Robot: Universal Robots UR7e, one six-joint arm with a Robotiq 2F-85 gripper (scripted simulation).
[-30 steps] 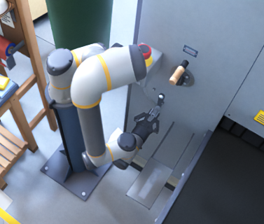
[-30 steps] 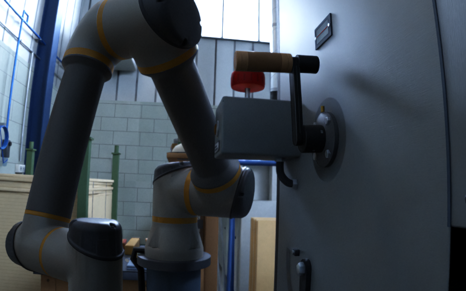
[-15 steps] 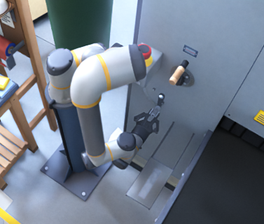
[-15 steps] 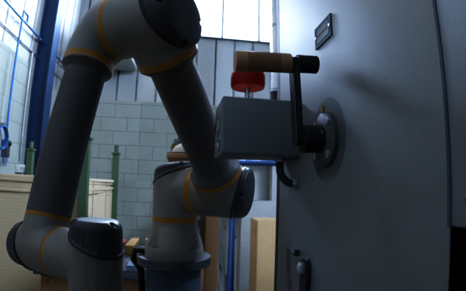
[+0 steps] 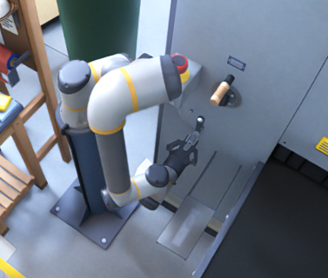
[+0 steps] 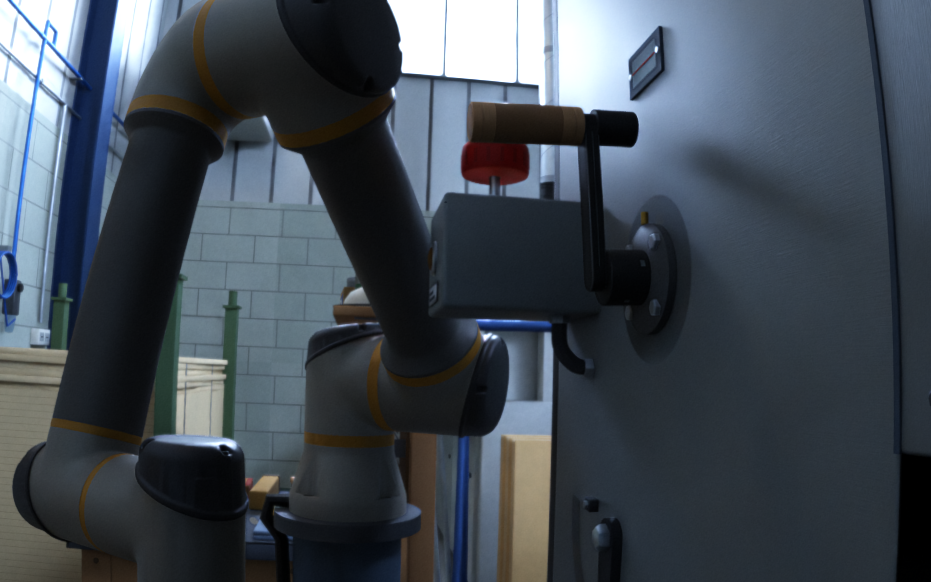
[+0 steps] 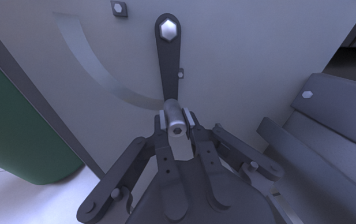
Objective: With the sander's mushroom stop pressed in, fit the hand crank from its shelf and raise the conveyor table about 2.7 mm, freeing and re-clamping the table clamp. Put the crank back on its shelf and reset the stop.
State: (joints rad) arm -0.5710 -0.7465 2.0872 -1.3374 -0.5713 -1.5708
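The table clamp lever (image 7: pixel 167 57) is a dark flat arm on the sander's grey side panel, pivoting on a hex bolt at its top. Its steel knob (image 7: pixel 175 121) sits between the finger pads of my gripper (image 7: pixel 176 119), which is closed on it. From the side camera the gripper (image 5: pixel 192 140) is low on the panel, just under the lever (image 5: pixel 199 123). The hand crank (image 5: pixel 222 91) with its wooden grip is fitted on the shaft flange higher up the panel, grip pointing up (image 6: pixel 527 123). The red mushroom stop (image 5: pixel 180 64) sits on its grey box (image 6: pixel 505 253) left of the crank.
A green drum (image 7: pixel 16 127) stands left of the panel, behind my arm's base. A grey shelf (image 5: pixel 187 226) sticks out low on the panel. The dark conveyor table (image 5: pixel 291 217) stretches out to the right. A wooden rack (image 5: pixel 8 108) with tools stands at far left.
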